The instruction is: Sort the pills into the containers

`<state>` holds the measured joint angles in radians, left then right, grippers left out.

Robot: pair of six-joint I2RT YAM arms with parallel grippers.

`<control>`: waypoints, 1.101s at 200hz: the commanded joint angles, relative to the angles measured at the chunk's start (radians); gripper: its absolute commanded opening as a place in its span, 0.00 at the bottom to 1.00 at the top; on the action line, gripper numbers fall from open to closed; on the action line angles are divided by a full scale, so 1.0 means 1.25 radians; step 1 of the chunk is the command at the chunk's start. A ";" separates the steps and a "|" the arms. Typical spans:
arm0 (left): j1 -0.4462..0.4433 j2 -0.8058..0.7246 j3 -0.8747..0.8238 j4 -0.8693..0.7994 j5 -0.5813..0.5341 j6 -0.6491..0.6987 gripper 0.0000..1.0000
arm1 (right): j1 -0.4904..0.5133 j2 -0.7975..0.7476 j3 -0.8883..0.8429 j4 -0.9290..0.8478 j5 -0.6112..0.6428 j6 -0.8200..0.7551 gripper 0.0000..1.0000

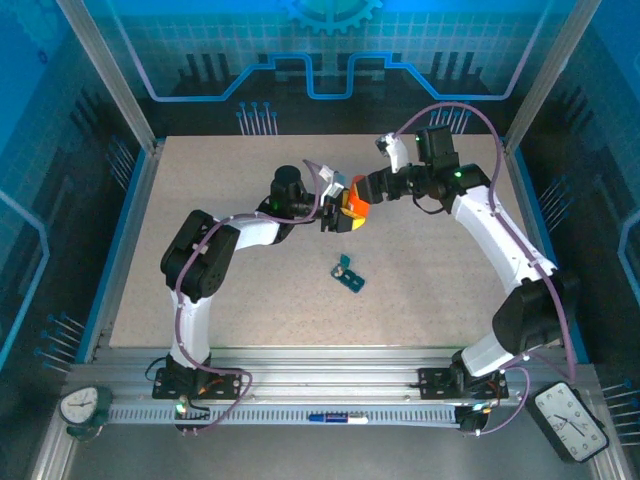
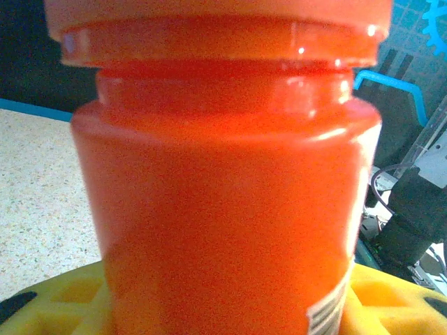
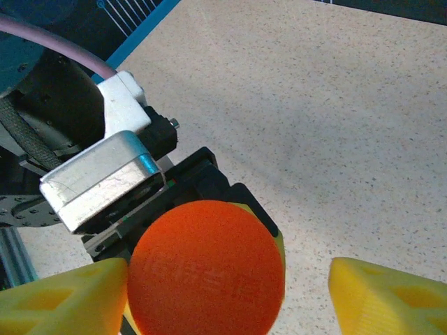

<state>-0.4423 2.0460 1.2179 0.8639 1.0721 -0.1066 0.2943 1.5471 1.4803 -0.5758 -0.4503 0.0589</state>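
From the top external view we see a speckled beige tabletop (image 1: 200,260) framed by aluminium rails, inside an enclosure with blue-lit, gridded walls (image 1: 330,40). A round clock (image 1: 80,405) and a rectangular clock (image 1: 572,420) sit at the near corners. The small dark-teal pill box (image 1: 349,275) lies flat on the table, nearer the arm bases than both grippers and apart from them; its compartments are too small for us to read. Above mid-table the left gripper (image 1: 340,215) is clamped on the orange bottle (image 1: 354,206), and the right gripper (image 1: 366,190) meets it from the far right. In the left wrist view we see the glossy, translucent orange plastic of the bottle, ridged at the neck, with a white label (image 2: 328,310) low on its side, seated between yellow ribbed fingers (image 2: 56,300). In the right wrist view we look down on the bottle's round orange cap (image 3: 206,269); the right gripper's yellow fingers (image 3: 391,296) stand apart, one beside the cap, the other clear of it.
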 commanded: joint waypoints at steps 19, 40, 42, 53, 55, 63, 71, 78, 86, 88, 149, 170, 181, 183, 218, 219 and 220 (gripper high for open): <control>0.005 0.009 0.025 0.036 0.033 -0.010 0.00 | 0.009 0.021 0.036 -0.009 -0.036 -0.005 0.69; 0.004 0.009 0.026 0.035 0.034 -0.011 0.00 | 0.011 0.028 0.038 -0.013 -0.044 -0.005 0.67; 0.005 0.009 0.025 0.035 0.034 -0.012 0.00 | 0.011 0.029 0.038 -0.014 -0.044 -0.005 0.67; 0.004 0.009 0.026 0.035 0.034 -0.011 0.00 | 0.012 0.030 0.038 -0.014 -0.045 -0.006 0.67; 0.004 0.009 0.026 0.035 0.034 -0.011 0.00 | 0.012 0.030 0.038 -0.014 -0.045 -0.006 0.67; 0.005 0.009 0.026 0.035 0.034 -0.011 0.00 | 0.012 0.031 0.037 -0.014 -0.045 -0.006 0.67; 0.005 0.009 0.026 0.035 0.034 -0.012 0.00 | 0.012 0.032 0.037 -0.015 -0.046 -0.005 0.66; 0.004 0.008 0.027 0.035 0.034 -0.012 0.00 | 0.012 0.034 0.037 -0.016 -0.046 -0.005 0.64; 0.005 0.008 0.025 0.035 0.034 -0.012 0.00 | 0.012 0.034 0.037 -0.015 -0.047 -0.005 0.61; 0.005 0.007 0.025 0.035 0.034 -0.012 0.00 | 0.012 0.034 0.037 -0.015 -0.047 -0.004 0.60; 0.004 0.005 0.026 0.022 0.032 0.000 0.00 | 0.010 0.035 0.046 -0.034 -0.050 -0.022 0.32; 0.003 -0.005 0.025 -0.033 0.017 0.058 0.00 | 0.003 0.026 0.059 -0.043 -0.042 -0.034 0.28; 0.003 -0.015 0.023 -0.092 0.007 0.111 0.00 | -0.002 0.018 0.068 -0.051 -0.036 -0.046 0.27; 0.003 -0.016 0.023 -0.104 0.005 0.120 0.00 | -0.001 0.017 0.069 -0.051 -0.036 -0.046 0.27; 0.003 -0.037 0.032 -0.236 -0.006 0.231 0.00 | -0.007 0.009 0.097 -0.086 -0.031 -0.085 0.26; 0.003 -0.037 0.032 -0.237 -0.007 0.232 0.00 | -0.007 0.009 0.098 -0.087 -0.031 -0.085 0.26; 0.003 -0.038 0.032 -0.237 -0.007 0.233 0.00 | -0.006 0.009 0.097 -0.087 -0.030 -0.085 0.26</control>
<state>-0.4442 2.0346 1.2392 0.7322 1.0718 0.0380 0.3000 1.5780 1.5307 -0.6601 -0.4793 0.0048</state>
